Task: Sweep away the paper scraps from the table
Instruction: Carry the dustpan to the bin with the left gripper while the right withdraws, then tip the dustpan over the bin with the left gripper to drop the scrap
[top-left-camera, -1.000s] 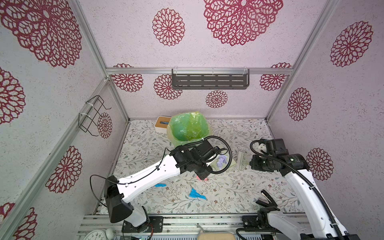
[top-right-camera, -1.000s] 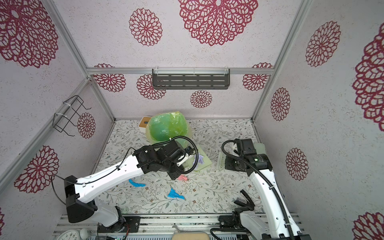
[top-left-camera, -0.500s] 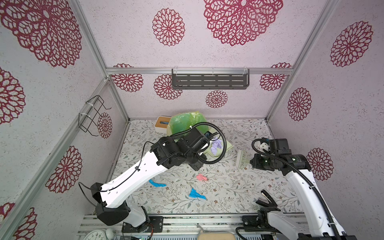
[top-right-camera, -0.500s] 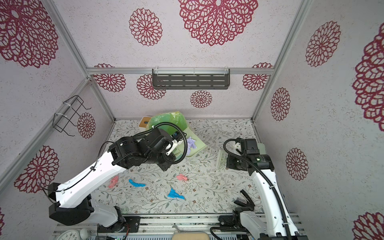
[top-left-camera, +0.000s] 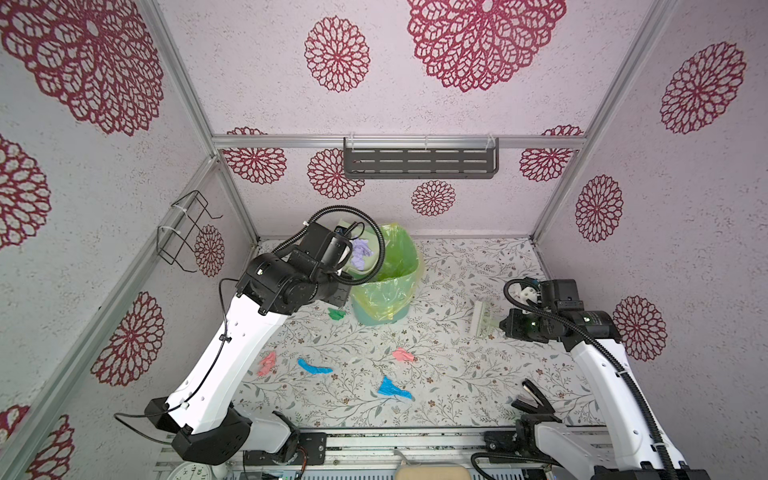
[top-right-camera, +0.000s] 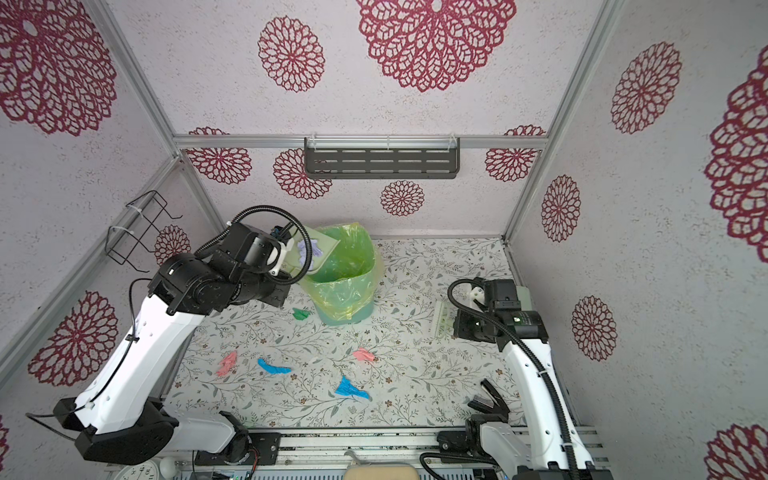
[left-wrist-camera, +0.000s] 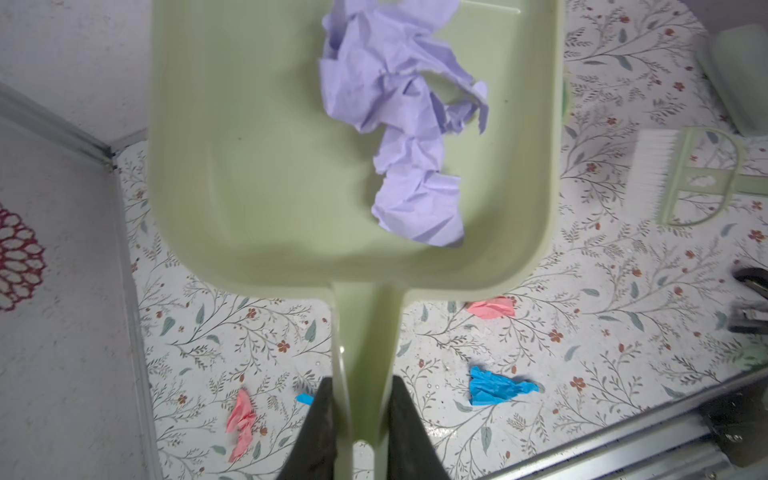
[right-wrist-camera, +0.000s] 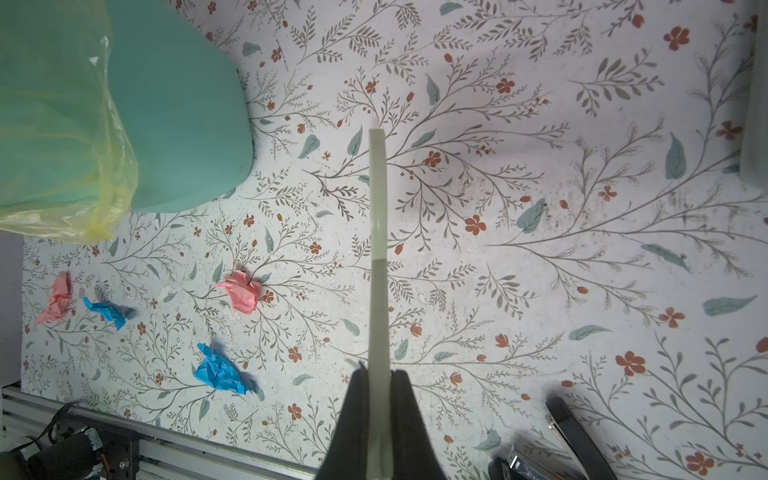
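Dustpan (left-wrist-camera: 249, 166), pale green plastic, pinched by left end effector (left-wrist-camera: 360, 384) at yellow-lined bin (top-left-camera: 390, 291) rim, prob. to tip crumpled lilac scrap (left-wrist-camera: 399, 124). Right end effector (right-wrist-camera: 376, 376) clamps flat green brush (right-wrist-camera: 377, 187), aside.

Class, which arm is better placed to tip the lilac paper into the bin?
Left: the left gripper holds the dustpan, lilac paper inside, at the bin rim; the right gripper holds the brush.

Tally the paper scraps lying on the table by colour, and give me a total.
Pink scraps: 2
Blue scraps: 2
Green scrap: 1
Total on the table: 5
Lilac paper lies in the dustpan, so it is not counted.
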